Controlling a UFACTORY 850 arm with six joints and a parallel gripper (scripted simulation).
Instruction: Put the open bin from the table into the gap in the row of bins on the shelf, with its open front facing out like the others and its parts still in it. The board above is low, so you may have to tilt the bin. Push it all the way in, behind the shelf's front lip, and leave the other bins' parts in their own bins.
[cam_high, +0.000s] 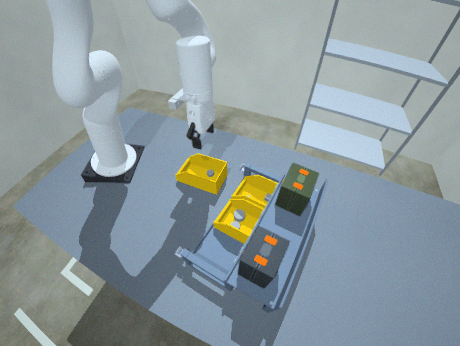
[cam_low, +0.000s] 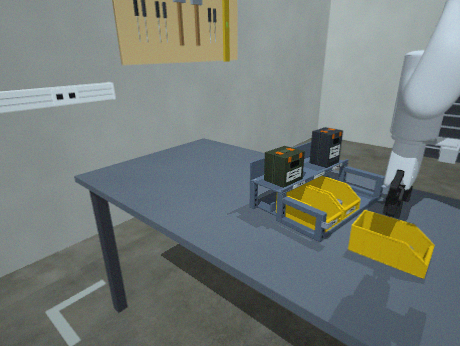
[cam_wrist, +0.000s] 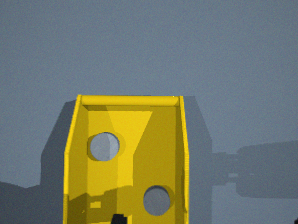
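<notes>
The loose yellow bin (cam_high: 194, 183) (cam_low: 382, 247) (cam_wrist: 160, 150) stands upright on the table, its low open front turned away from the shelf. Two round grey parts (cam_wrist: 104, 146) (cam_wrist: 157, 200) lie in it. My gripper (cam_high: 204, 137) (cam_low: 400, 202) is open and empty, above the table beside the bin and higher than its rim. Its fingertips show at the wrist view's bottom edge. On the grey-blue shelf (cam_high: 210, 268) (cam_low: 362, 176), two yellow bins (cam_high: 256, 184) (cam_high: 226, 212) stand side by side with parts in them. The gap is beside them, toward the near end in the top view.
A dark green box (cam_high: 294, 194) (cam_low: 282, 167) and a dark grey box (cam_high: 262, 262) (cam_low: 326, 149) stand on the low board above the bins. The shelf has raised end rails and a front lip. A tall rack (cam_high: 357, 104) stands behind the table.
</notes>
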